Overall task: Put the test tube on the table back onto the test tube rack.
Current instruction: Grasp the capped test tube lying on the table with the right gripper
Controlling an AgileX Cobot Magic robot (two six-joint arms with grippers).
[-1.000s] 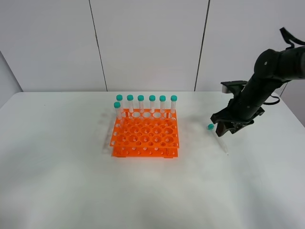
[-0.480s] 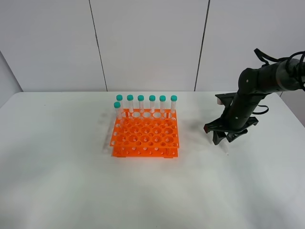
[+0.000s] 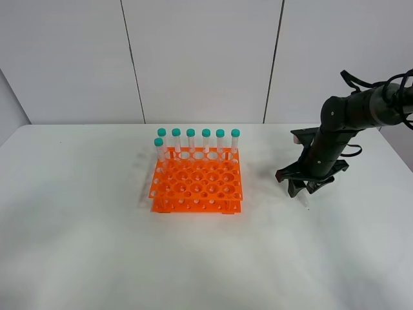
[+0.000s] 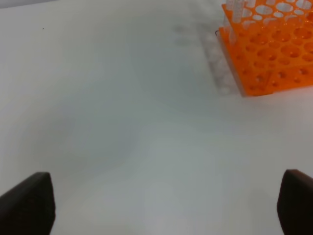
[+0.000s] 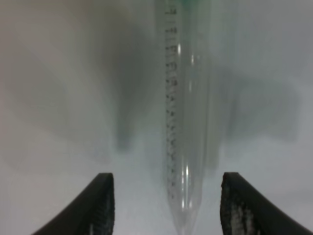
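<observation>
The test tube (image 5: 183,122) lies flat on the white table (image 3: 97,245), clear with printed marks, pointed tip towards the camera. My right gripper (image 5: 171,205) is lowered over it, open, one finger on each side with a gap to the tube on both. In the exterior high view that gripper (image 3: 302,188) hides most of the tube; only its tip (image 3: 304,203) shows. The orange test tube rack (image 3: 197,187) stands to the left of it, at the table's middle. My left gripper (image 4: 166,205) is open over bare table, with the rack (image 4: 274,54) some way off.
Several teal-capped tubes (image 3: 206,139) stand upright along the rack's back row, and one more stands at its left end. The rack's other holes are open. A grey panelled wall (image 3: 200,58) rises behind the table.
The right arm has come down over the tube, which was in plain sight a second ago and is now mostly covered. The jaw gap has not changed.
</observation>
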